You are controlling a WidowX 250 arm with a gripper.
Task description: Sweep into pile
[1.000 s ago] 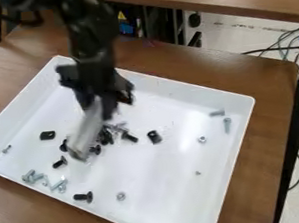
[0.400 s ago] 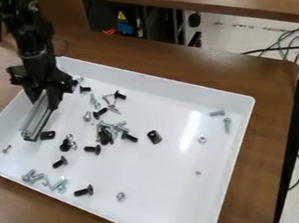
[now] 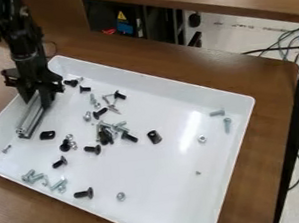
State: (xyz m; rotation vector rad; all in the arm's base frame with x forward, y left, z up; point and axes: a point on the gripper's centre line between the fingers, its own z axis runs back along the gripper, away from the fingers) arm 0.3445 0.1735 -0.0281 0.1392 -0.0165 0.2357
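Camera view: nearest you, a black screw (image 3: 83, 193) and a nut (image 3: 120, 196) are lying apart on the white tray (image 3: 160, 183), with silver screws (image 3: 31, 176) straggling near its left wall; you are probably wanting these last, working them inward with short strokes rather than pressing them into the wall; farther in, the loose heap (image 3: 107, 133) is sitting around the middle and looking like your best gathering point, while two silver bolts (image 3: 228, 124) are resting well off to the right; just left of the heap, a black block (image 3: 47, 135) is lying beside the metal bar (image 3: 32, 118), your sweeping tool; you are gripping that bar in the gripper (image 3: 36, 99), its fingers clamped on it, at the tray's left side; for a clean sweep, you are best keeping its long side low and broadside, pushing gently heapward; farthest, dark screws (image 3: 72, 83) are waiting by the back wall, needing a pull toward you.
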